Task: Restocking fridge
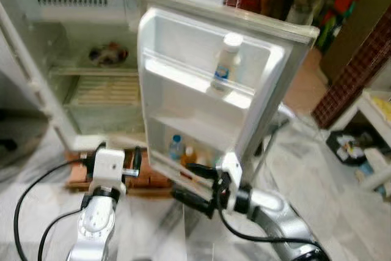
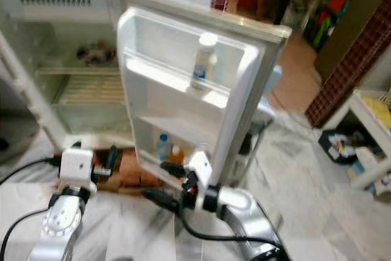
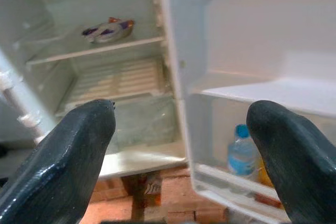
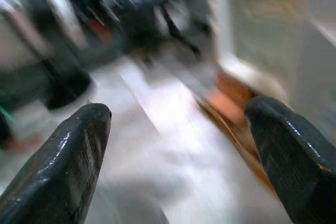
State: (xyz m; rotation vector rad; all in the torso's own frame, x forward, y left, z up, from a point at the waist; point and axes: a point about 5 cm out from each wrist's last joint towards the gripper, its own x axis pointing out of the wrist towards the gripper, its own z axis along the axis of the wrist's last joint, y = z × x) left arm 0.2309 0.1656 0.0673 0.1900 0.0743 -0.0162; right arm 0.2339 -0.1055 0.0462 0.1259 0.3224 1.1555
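Nearest to me are my own two arms, raised in front of the open fridge point(image 1: 36, 53). My left gripper point(image 3: 181, 156) hangs low before the fridge's bottom edge, its two black fingers point(image 3: 68, 161) spread wide with nothing between them. Through its wrist camera I see the fridge's cabinet: a white wire-slatted shelf point(image 3: 113, 80) and, on the shelf above it, a small white, purple and orange wrapped item point(image 3: 107, 30) lying alone. The fridge stands on a base of reddish bricks point(image 1: 143, 178).

Moving right, the fridge door point(image 1: 208, 90) is swung open toward me, its inner side facing me. On its upper rack a white bottle point(image 1: 225, 62) with a blue label stands upright. In the bottom rack a small water bottle point(image 1: 175, 148) with a blue cap stands beside an orange-coloured item point(image 1: 189, 154) that is too small to identify.

My right gripper point(image 1: 192, 181) is just below the door's lower corner, its fingers point(image 4: 68, 161) parted and empty, pointing leftward across the pale floor point(image 1: 317, 169). Its wrist view is blurred; I make out pale floor and an orange-brown strip.

Far right, a low white stand point(image 1: 376, 126) holds mixed clutter.
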